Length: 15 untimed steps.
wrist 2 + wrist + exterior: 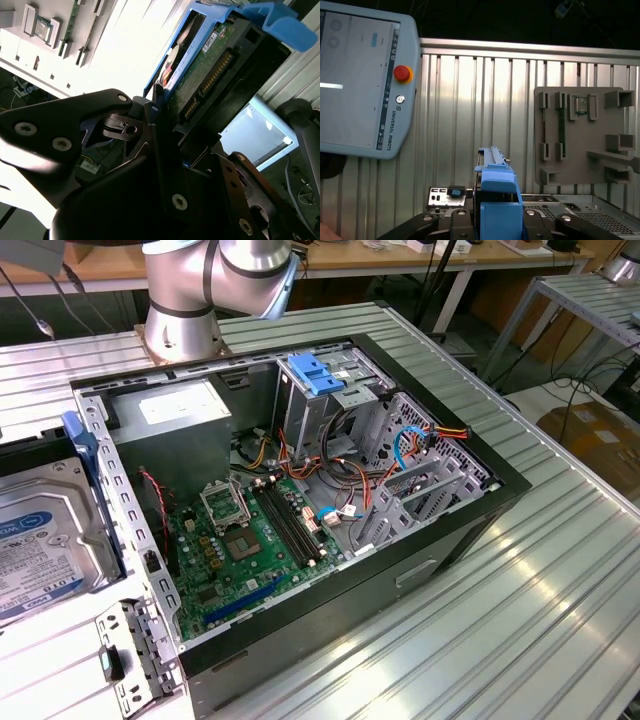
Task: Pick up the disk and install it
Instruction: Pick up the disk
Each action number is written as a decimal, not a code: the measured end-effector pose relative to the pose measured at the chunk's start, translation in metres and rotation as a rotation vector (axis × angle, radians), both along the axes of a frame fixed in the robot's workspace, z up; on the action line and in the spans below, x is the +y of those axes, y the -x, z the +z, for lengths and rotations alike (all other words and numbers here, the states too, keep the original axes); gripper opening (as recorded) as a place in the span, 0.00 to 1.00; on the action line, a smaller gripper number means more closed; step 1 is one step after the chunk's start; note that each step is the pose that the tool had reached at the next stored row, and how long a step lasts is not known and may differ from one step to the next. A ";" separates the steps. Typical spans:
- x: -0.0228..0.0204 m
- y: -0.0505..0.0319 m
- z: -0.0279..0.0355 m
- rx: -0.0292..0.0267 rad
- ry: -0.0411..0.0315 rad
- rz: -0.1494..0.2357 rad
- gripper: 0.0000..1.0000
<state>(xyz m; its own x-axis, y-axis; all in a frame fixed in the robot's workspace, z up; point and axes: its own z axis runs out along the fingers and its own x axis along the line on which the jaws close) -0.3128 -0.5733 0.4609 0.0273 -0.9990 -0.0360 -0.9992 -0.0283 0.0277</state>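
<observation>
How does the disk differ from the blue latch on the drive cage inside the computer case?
The disk is silver metal with a blue-and-white label, framed in blue; the latch is all blue ridged plastic. The disk is clamped in the gripper, beside the case at the exterior view's left; the latch sits on the cage inside the case, untouched. Both have blue plastic.

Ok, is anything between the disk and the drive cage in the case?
Nothing visible separates gripper and disk; it's gripped. In the exterior view the disk is at the left, outside the case; its metal edge and grey box lie toward the drive cage.
</observation>
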 end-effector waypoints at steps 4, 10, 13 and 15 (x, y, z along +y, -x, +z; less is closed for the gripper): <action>-0.0017 -0.0004 0.0000 0.0000 0.0001 0.000 0.36; -0.0028 -0.0021 -0.0001 -0.0002 -0.0001 0.000 0.36; -0.0029 -0.0034 -0.0001 0.0000 -0.0001 0.000 0.36; -0.0030 -0.0043 -0.0001 -0.0001 0.0000 0.000 0.36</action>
<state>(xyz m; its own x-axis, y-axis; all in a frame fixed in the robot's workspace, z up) -0.3085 -0.5763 0.4609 0.0272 -0.9990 -0.0360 -0.9992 -0.0282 0.0276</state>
